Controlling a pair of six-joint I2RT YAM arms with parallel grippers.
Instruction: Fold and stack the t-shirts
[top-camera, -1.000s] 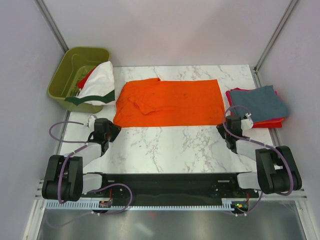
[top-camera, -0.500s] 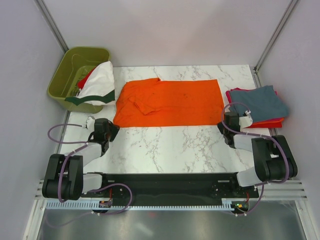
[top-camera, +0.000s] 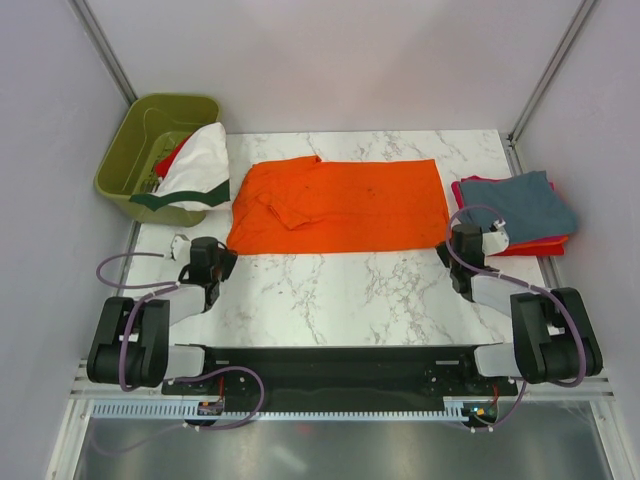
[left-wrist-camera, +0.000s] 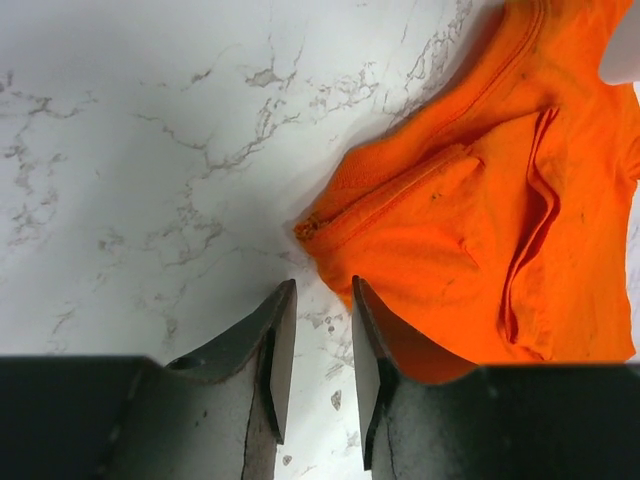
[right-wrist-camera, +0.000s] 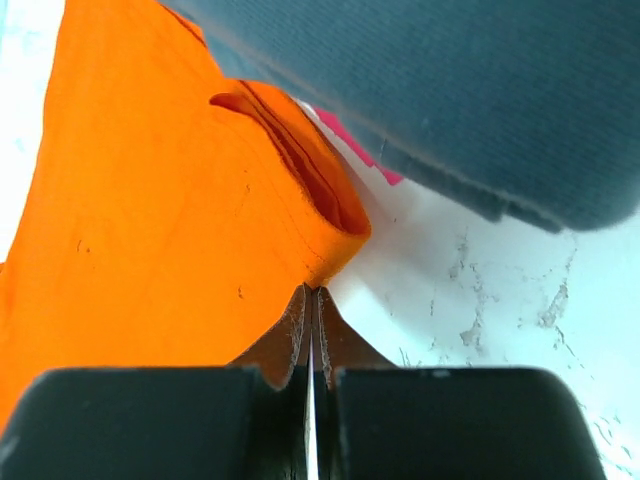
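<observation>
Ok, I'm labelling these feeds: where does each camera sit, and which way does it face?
Top: above and behind, looking down on the table and orange shirt; both arms show.
Left wrist: looks past the open left hand at the shirt's near-left corner.
Right wrist: looks past the shut right hand at its near-right corner and the grey shirt.
All share the orange shirt.

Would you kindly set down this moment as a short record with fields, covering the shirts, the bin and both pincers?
orange shirt: spread flat in the middle of the table
folded stack: right edge, blue-grey shirt on top, red and magenta beneath
bin: rear left, white shirt with green trim draped over its rim
left pincer: jaws slightly apart, nothing between, by the orange shirt's near left corner
right pincer: shut at the shirt's near right corner; whether cloth is pinched is unclear
</observation>
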